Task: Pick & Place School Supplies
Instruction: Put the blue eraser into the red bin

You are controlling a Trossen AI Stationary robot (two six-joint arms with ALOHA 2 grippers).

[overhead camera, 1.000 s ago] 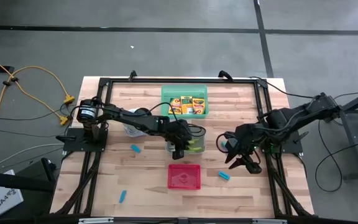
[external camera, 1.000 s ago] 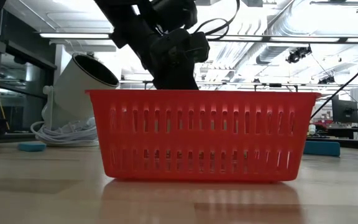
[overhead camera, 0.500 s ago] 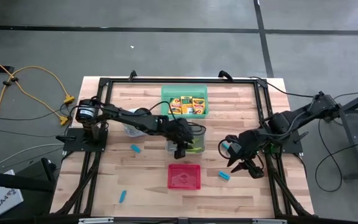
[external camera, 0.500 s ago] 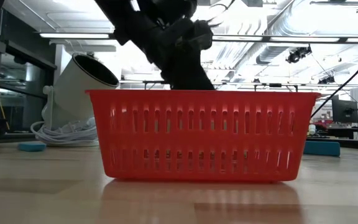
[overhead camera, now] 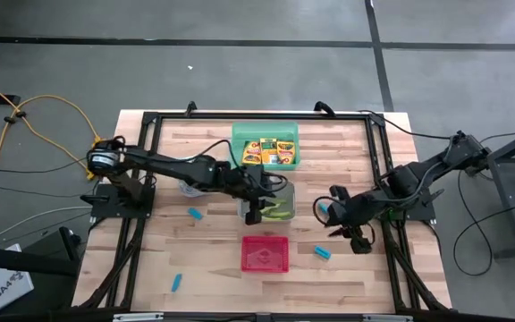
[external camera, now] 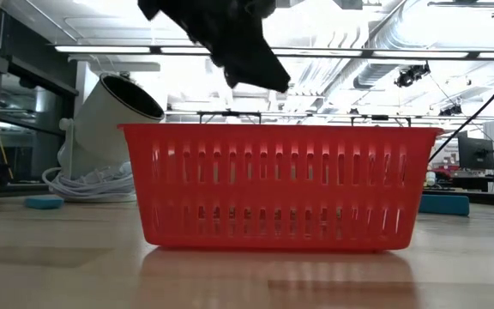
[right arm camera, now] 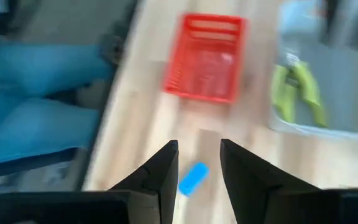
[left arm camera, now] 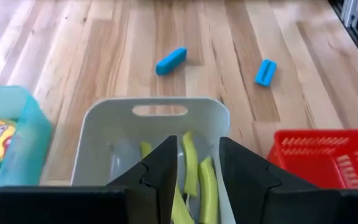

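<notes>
Left claw (left arm camera: 194, 168) apart above grey tray (left arm camera: 98, 134) with pliers (left arm camera: 191, 163). Right claw (right arm camera: 197, 163) apart over blue piece (right arm camera: 192, 178), 3 o'clock of red tray (overhead camera: 265, 253).

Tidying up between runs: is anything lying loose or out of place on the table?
Yes. Light-blue pieces lie loose on the bare wood, outside every tray: one on each side of the grey tray, one near the front-left edge, one right of the red tray.

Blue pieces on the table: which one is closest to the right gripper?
The blue piece right of the red tray, just ahead of the right gripper; of the others, one lies right of the grey tray and two lie left of the trays.
</notes>
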